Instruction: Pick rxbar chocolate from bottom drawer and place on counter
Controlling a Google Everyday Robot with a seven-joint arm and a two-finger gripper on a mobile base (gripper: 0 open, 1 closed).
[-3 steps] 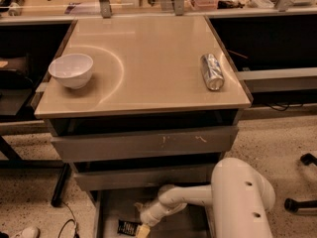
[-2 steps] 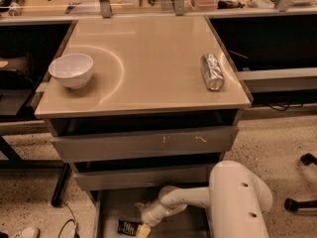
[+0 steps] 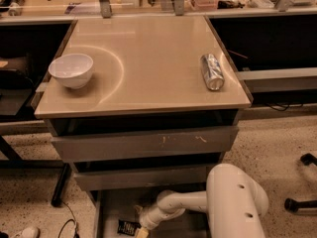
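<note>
The rxbar chocolate (image 3: 128, 227), a small flat black-wrapped bar, lies on the grey floor of the open bottom drawer (image 3: 111, 207) at the lower edge of the camera view. My gripper (image 3: 141, 231) reaches down into that drawer on the white arm (image 3: 233, 202) and sits just right of the bar, close to or touching it. The beige counter (image 3: 148, 58) is above the drawers.
A white bowl (image 3: 71, 69) stands on the counter's left side. A silver can (image 3: 212, 71) lies on its side at the right. Two upper grey drawers (image 3: 143, 143) are closed. Shelving and dark gaps flank the cabinet. A cable lies on the speckled floor (image 3: 29, 207).
The arm and gripper have barely shifted, staying next to the bar in the bottom drawer. Nothing else moved.
</note>
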